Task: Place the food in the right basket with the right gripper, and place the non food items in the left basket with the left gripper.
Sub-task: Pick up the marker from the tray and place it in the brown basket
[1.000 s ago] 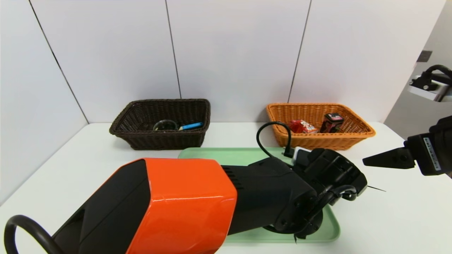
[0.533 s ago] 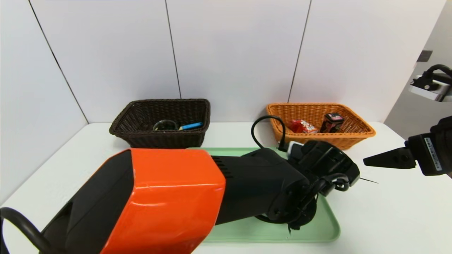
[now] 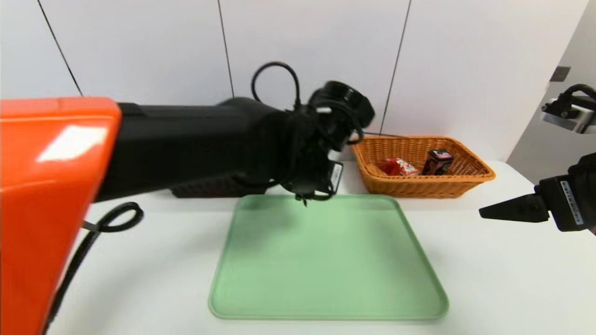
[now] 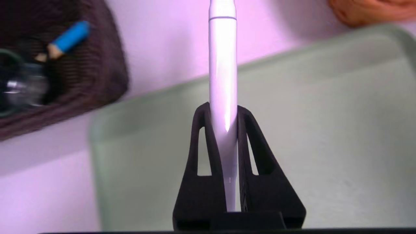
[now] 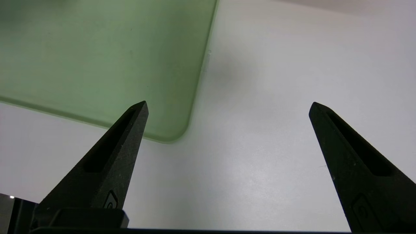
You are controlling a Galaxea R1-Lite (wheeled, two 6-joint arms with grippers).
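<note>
My left gripper is shut on a slim white pen-like stick, held lengthwise between the jaws. In the head view the left gripper hangs above the back edge of the green tray, between the two baskets. The dark brown left basket holds a blue pencil and a glass thing. My left arm hides most of the left basket in the head view. The orange right basket holds a red packet and a dark can. My right gripper stands open at the right.
The right gripper hovers over the white table just off the tray's corner. A white wall rises close behind both baskets. A cable loop hangs from my left arm.
My left gripper shut on the white stick at the tray's front right. It then rose and swung back and left, to above the tray's back edge. The right arm stayed still.
</note>
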